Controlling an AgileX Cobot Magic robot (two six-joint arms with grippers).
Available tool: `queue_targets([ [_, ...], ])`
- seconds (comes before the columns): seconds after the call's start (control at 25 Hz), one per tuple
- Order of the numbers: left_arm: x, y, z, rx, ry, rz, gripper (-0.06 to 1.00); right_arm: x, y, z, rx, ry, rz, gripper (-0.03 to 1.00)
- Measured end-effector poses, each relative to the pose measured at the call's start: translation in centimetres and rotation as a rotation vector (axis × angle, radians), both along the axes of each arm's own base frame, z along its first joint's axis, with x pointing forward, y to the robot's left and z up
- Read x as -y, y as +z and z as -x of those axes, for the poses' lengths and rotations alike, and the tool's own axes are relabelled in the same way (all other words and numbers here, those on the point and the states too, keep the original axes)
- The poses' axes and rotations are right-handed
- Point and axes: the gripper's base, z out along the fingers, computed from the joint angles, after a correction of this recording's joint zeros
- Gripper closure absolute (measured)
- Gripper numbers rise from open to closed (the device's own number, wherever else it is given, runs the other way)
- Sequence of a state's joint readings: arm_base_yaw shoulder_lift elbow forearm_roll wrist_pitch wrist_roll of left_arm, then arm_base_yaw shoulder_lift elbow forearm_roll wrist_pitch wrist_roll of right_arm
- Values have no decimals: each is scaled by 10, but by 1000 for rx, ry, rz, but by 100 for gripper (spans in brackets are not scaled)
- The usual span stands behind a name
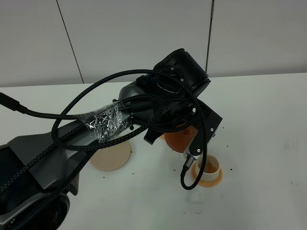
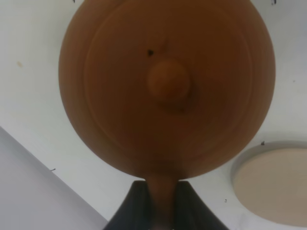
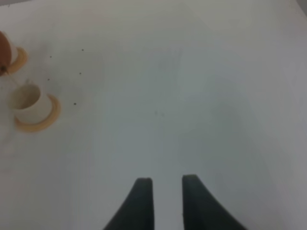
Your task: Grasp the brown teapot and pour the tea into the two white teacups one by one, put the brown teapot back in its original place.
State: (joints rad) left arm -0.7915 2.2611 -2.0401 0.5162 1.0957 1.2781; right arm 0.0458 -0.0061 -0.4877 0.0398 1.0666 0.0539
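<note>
My left gripper (image 2: 162, 186) is shut on the loop handle of the brown teapot (image 2: 165, 86) and holds it above the table. In the high view the teapot (image 1: 180, 138) shows partly under the left wrist, just left of a white teacup (image 1: 209, 167) on its orange coaster (image 1: 214, 182). That cup's inside looks brownish. The right wrist view shows this teacup (image 3: 29, 101) and, beyond it, a second orange coaster (image 3: 20, 58) with the teapot's edge (image 3: 3, 48) over it; the second teacup is mostly hidden. The beige coaster (image 1: 111, 156) lies bare. My right gripper (image 3: 167, 181) is nearly shut and empty.
The left arm (image 1: 110, 120) with its black cables crosses the middle of the high view and hides the table behind the teapot. Small dark specks (image 1: 229, 168) lie on the white table around the cups. The beige coaster also shows in the left wrist view (image 2: 276, 184).
</note>
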Motion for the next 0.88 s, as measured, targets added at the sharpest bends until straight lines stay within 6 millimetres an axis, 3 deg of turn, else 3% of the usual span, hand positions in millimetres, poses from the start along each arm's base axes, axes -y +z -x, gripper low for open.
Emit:
queue_targets([
  [0.48, -2, 0, 0, 3, 3, -22, 77, 0, 0, 0, 0, 0, 0, 82],
  [0.88, 6, -24, -1, -27, -9, -50, 77, 0, 0, 0, 0, 0, 0, 82],
])
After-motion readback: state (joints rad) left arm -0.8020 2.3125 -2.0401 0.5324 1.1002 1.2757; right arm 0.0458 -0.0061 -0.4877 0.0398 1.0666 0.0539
